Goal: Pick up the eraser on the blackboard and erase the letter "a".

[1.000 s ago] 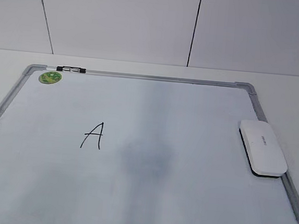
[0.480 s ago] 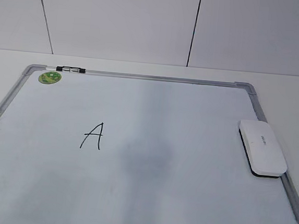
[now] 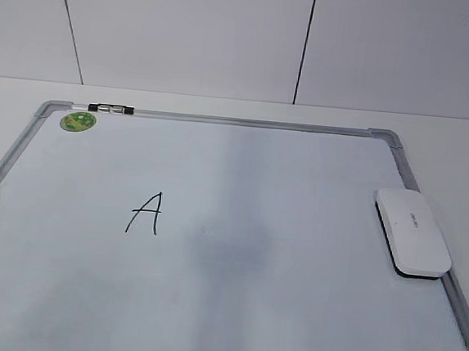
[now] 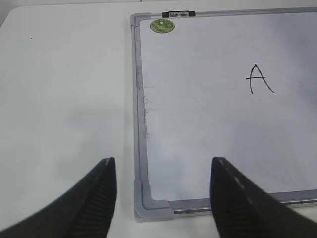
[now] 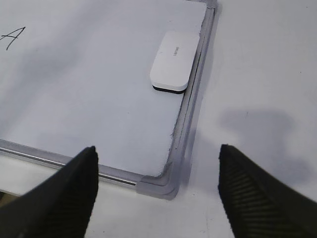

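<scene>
The white eraser (image 3: 412,230) lies flat on the right edge of the blackboard (image 3: 300,181), partly over its grey frame. It also shows in the right wrist view (image 5: 173,61). No lowercase "a" shows on the board. Only an angular capital "A" (image 3: 146,213) is written left of centre. My left gripper (image 4: 162,159) is open and empty above the board's near left corner. My right gripper (image 5: 157,147) is open and empty above the near right corner, well short of the eraser. Neither gripper shows in the exterior view.
A round green sticker (image 3: 78,121) sits at the board's far left corner. A small black-and-silver marker (image 3: 111,110) lies on the top frame beside it. A faint grey patch (image 3: 232,249) marks the middle of the board. White table surrounds the board; a wall stands behind.
The grey patch in the middle of the board looks about the same. The eraser, the marker and the capital "A" have not moved.
</scene>
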`<state>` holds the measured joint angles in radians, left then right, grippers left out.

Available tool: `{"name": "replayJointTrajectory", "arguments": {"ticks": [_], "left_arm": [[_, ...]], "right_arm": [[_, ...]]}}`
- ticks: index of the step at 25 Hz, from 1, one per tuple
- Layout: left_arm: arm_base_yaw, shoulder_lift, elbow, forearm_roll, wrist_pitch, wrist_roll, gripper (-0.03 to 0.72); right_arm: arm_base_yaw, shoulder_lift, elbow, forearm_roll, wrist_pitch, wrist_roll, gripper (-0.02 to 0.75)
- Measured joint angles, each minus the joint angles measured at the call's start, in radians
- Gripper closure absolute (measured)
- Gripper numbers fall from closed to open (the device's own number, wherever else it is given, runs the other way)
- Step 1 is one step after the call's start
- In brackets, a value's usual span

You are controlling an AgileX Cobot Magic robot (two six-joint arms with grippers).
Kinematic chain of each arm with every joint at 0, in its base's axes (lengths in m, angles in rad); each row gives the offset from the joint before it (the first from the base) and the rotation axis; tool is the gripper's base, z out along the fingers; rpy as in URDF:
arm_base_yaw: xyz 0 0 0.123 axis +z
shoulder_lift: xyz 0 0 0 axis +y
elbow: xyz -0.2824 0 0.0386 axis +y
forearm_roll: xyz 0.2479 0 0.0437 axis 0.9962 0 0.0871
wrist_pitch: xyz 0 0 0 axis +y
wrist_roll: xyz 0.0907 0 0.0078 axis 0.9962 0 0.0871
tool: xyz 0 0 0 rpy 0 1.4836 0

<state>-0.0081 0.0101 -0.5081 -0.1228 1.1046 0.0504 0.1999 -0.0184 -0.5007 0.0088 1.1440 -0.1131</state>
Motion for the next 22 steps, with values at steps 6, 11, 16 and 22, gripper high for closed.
{"name": "replayJointTrajectory", "arguments": {"ticks": [6, 11, 16, 22], "left_arm": [[0.0, 0.0, 0.0, 0.0, 0.0, 0.0, 0.244], [0.0, 0.0, 0.0, 0.0, 0.0, 0.0, 0.244], [0.0, 0.0, 0.0, -0.003, 0.0, 0.0, 0.244], [-0.002, 0.0, 0.0, -0.006, 0.0, 0.0, 0.244]], "right_arm": [[0.0, 0.0, 0.0, -0.002, 0.0, 0.0, 0.158], [0.0, 0.0, 0.0, -0.002, 0.0, 0.0, 0.158], [0.0, 0.0, 0.0, -0.002, 0.002, 0.0, 0.158], [-0.009, 0.0, 0.0, -0.002, 0.002, 0.0, 0.158]]}}
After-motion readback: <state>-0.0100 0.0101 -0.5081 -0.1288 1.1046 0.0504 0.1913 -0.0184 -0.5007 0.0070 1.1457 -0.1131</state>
